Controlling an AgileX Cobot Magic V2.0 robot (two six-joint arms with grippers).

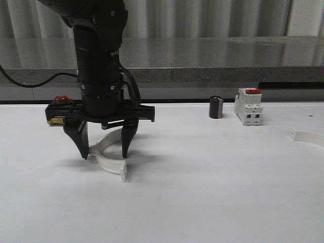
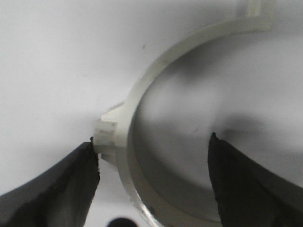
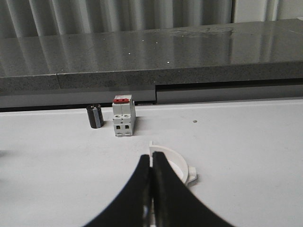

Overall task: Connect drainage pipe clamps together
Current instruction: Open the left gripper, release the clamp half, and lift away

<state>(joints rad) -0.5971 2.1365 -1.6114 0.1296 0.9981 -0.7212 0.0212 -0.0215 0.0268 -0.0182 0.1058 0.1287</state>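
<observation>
1. Two risks on the left: our left gripper (image 1: 104, 149) is spread around the first clamp half (image 1: 109, 158), well left of the white switch block (image 1: 248, 107); one fingertip (image 2: 90, 156) meets its tab, so closing may skid it.
2. Right of that block lies the second clamp half (image 1: 307, 136); our right gripper (image 3: 151, 189) is pressed together, empty.
3. We see no containers.

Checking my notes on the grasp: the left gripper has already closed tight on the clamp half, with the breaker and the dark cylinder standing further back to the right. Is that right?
Not quite. The left gripper is open, its fingers straddling the clamp half, as the left wrist view shows: one finger touches the tab, the other stands clear inside the arc. The breaker and dark cylinder do stand further back to the right.
</observation>
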